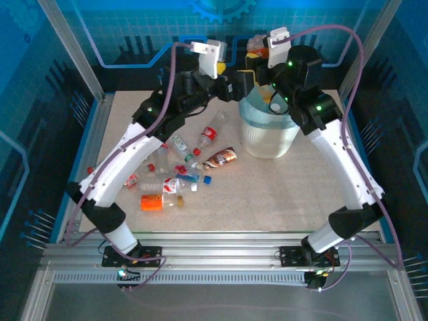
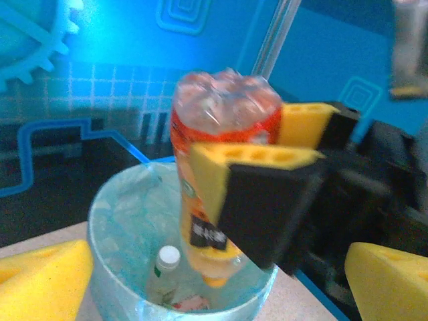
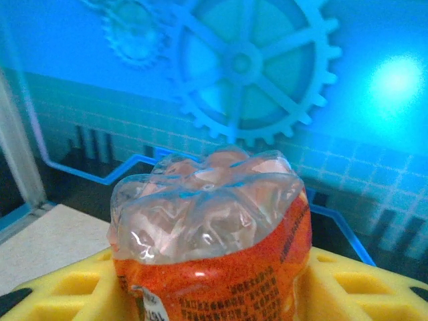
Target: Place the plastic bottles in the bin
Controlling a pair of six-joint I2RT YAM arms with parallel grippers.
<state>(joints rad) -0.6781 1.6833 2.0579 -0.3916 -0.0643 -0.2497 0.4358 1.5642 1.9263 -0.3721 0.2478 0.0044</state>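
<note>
I am watching both arms rising from their bases at the near edge of the speckled beige table [image 1: 281,194]. The left arm [image 1: 127,154] is leaning forward and inward in a long white arc, and the right arm [image 1: 348,160] is mirroring it from the other side. Between them, on the left half of the table, the loose bottles [image 1: 177,170] are lying scattered on their sides. Among these are an orange bottle [image 1: 152,202] nearest me, a brown bottle [image 1: 221,158] further in, and a clear crinkled one with a red cap [image 1: 207,137] beyond it. Farther on, the bin [image 1: 271,140] is standing upright, a ribbed silvery cylinder lined with a thin blue-green bag. A white-capped bottle [image 2: 167,257] is resting inside it. The left gripper [image 1: 238,84] is hovering just beside the bin's rim with its jaws spread wide and nothing between them. Its yellow foam pads [image 2: 40,281] are sitting at opposite edges of the left wrist view. The right gripper [image 2: 241,140] is hanging directly over the bin mouth, clamping the held bottle [image 3: 207,227] by its orange label. That bottle is pointing neck-down, and its clear, lobed plastic base is facing up, glossy and dimpled. The gripping pads are blocky, honeycombed yellow foam on black fingers.
</note>
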